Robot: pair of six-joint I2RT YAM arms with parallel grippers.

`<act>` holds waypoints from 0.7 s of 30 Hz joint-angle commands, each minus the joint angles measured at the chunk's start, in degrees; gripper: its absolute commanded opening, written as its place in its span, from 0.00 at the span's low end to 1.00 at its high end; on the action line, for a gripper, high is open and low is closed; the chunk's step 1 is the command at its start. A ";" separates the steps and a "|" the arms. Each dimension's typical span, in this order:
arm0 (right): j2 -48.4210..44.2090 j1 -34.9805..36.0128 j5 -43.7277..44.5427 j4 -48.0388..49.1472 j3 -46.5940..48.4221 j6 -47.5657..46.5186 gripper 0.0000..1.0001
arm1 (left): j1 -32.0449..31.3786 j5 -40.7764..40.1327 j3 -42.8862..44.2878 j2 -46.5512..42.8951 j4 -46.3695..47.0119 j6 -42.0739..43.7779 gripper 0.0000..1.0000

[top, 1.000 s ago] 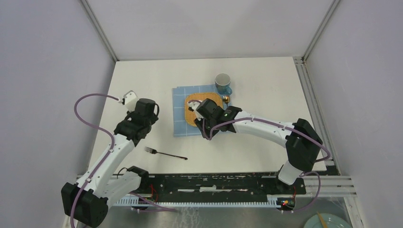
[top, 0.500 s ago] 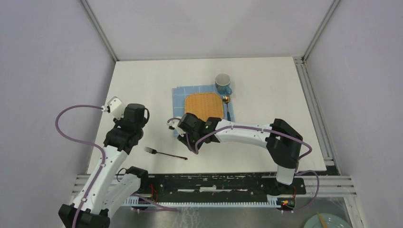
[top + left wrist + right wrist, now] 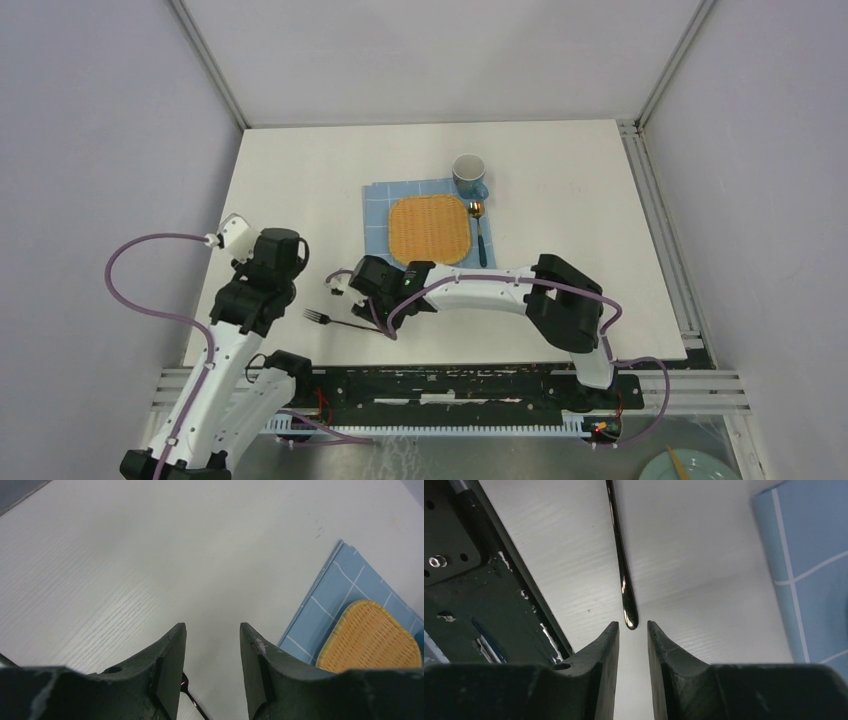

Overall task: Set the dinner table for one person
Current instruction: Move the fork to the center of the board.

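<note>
The white dinner table [image 3: 300, 190] carries a blue checked cloth [image 3: 378, 235] with a woven orange mat [image 3: 430, 228] on it. A blue mug [image 3: 469, 175] stands at the cloth's far right corner, and a spoon [image 3: 479, 228] lies along its right side. A dark fork [image 3: 347, 322] lies near the front edge. My right gripper [image 3: 632, 625] hovers low at the fork's handle end [image 3: 618, 555], jaws narrowly open, the handle tip just ahead of the fingertips. My left gripper [image 3: 212, 627] is open and empty above bare table, left of the cloth [image 3: 345, 595].
The black rail [image 3: 450, 385] with both arm bases runs along the table's near edge, close to the fork. Grey walls and metal frame posts enclose the table on three sides. A pale plate [image 3: 690, 468] sits off the table at the bottom right.
My right arm swung from over the woven mat toward the near left, ending at the fork's handle. My left arm pulled back toward the near left.
</note>
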 commanded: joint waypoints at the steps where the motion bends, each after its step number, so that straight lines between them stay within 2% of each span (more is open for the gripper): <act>1: 1.48 1.59 -0.21 1.76 4.40 -1.42 0.33 | 0.27 -2.91 0.45 -1.48 -1.98 -2.97 0.51; 21: 4.41 2.60 -2.18 6.72 3.02 -0.65 0.33 | 0.29 -1.13 -0.15 -5.39 -5.31 -5.80 0.51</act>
